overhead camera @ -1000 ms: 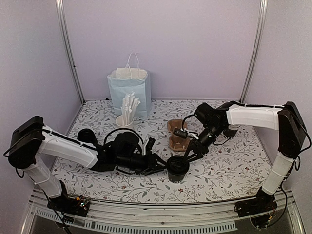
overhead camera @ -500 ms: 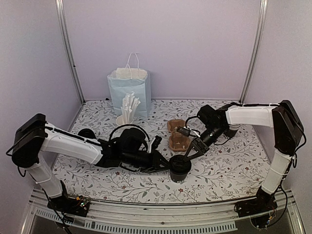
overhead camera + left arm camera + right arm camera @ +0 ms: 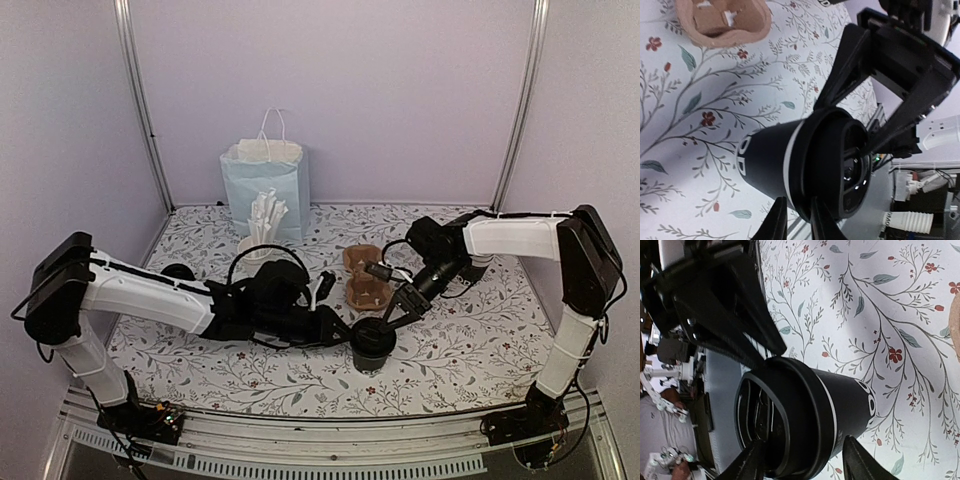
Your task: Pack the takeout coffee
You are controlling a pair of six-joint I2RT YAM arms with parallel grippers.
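Note:
A black paper cup (image 3: 372,354) with white lettering stands on the flowered table, a black lid (image 3: 837,165) on top. My left gripper (image 3: 344,334) reaches it from the left. In the left wrist view this gripper (image 3: 797,204) is shut on the lid's rim, one finger above it and one below. My right gripper (image 3: 396,316) hangs over the cup's right side, open. In its own view the right gripper (image 3: 804,445) straddles one edge of the lid (image 3: 771,412) and upper cup wall (image 3: 852,400). The brown pulp carrier (image 3: 365,278) lies just behind the cup, both holes empty.
A pale blue paper bag (image 3: 266,190) with white handles stands at the back left, a white cup of white straws (image 3: 262,232) in front of it. A dark round thing (image 3: 178,272) shows behind my left arm. The table's front edge runs close before the cup.
My left gripper slid right to the cup and narrowed onto the lid's rim. The cup shifted slightly right. My right gripper's fingers spread wider over the cup.

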